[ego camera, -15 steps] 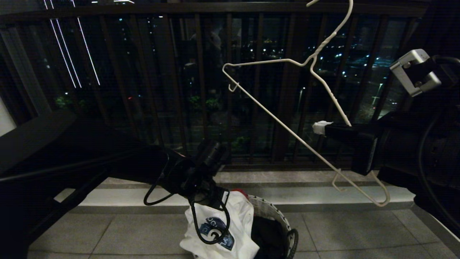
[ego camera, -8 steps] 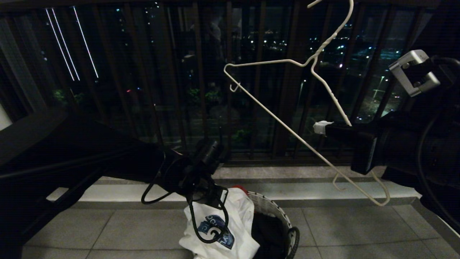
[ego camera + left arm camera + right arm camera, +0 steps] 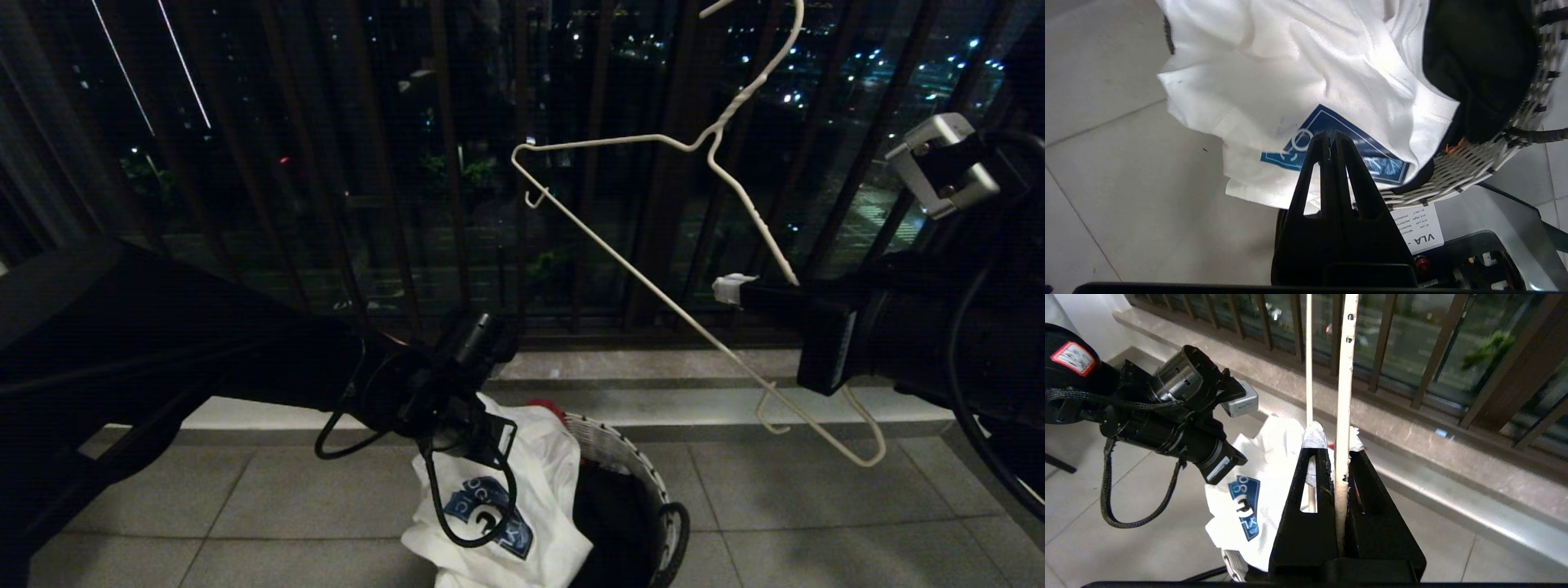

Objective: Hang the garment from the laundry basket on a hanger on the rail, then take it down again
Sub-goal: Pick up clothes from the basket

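Note:
The garment (image 3: 498,498), a white T-shirt with a blue logo, drapes over the near left side of the laundry basket (image 3: 629,474) on the tiled floor. My left gripper (image 3: 1332,136) hangs just above the logo on the garment (image 3: 1290,73), shut with nothing seen between its tips; the basket (image 3: 1474,167) lies beside it. My right gripper (image 3: 727,290) is shut on one arm of the white wire hanger (image 3: 637,274), held tilted in the air at the right, above the basket. The right wrist view shows the hanger (image 3: 1345,375) clamped in that gripper (image 3: 1333,437). The rail is out of view.
A dark barred balcony railing (image 3: 457,163) runs across the back behind a low stone kerb (image 3: 653,400). A black garment (image 3: 612,523) fills the basket and a red cloth (image 3: 545,406) peeks at its far edge. Grey floor tiles (image 3: 816,523) spread around.
The whole head view has tilted downward: railing and kerb sit higher in the picture and more floor shows. Both arms keep their places, and the hanger stays in the right gripper.

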You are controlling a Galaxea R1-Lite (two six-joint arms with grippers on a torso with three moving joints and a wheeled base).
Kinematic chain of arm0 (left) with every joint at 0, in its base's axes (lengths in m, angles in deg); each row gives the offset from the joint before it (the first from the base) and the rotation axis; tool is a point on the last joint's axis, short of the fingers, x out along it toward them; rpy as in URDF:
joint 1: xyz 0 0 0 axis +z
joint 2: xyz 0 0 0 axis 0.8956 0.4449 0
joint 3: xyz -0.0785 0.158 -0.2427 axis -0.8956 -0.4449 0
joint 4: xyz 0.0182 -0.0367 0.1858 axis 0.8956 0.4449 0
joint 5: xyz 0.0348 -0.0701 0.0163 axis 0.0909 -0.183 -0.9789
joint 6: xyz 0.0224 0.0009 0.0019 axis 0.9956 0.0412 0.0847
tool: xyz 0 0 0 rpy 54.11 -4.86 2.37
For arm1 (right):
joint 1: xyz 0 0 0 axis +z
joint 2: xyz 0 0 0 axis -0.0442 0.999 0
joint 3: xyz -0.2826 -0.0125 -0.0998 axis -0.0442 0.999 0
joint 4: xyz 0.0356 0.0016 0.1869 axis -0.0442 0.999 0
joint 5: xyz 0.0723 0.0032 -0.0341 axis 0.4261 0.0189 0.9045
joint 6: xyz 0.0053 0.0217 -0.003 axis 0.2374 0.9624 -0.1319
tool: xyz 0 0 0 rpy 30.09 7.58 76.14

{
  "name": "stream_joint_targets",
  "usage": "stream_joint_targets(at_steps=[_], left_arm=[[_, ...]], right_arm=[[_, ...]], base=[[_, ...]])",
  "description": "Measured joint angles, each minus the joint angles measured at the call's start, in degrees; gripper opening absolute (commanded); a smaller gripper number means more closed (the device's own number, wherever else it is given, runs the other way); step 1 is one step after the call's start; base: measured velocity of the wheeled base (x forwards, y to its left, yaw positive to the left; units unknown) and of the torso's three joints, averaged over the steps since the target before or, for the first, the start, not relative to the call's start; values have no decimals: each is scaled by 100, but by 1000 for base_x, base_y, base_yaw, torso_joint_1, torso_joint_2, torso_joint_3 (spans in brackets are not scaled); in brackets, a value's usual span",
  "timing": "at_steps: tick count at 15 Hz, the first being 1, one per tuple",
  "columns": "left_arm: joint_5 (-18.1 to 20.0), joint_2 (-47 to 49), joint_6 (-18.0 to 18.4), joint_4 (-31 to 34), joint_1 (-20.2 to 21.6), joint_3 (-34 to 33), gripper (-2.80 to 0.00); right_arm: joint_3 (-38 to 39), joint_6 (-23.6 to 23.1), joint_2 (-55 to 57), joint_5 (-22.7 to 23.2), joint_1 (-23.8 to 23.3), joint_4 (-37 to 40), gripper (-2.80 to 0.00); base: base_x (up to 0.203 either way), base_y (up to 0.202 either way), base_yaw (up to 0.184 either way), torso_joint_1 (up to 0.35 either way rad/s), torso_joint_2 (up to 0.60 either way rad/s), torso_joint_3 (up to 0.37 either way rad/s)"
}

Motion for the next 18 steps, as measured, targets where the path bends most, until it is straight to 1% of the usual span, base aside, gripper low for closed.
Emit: stream_joint_targets(at_steps=[18], left_arm=[[12, -456, 44, 20, -9, -31, -280]], right_arm=[[-6, 0, 13, 0, -71, 0, -280]], base=[[0, 0, 0, 1, 3, -190]])
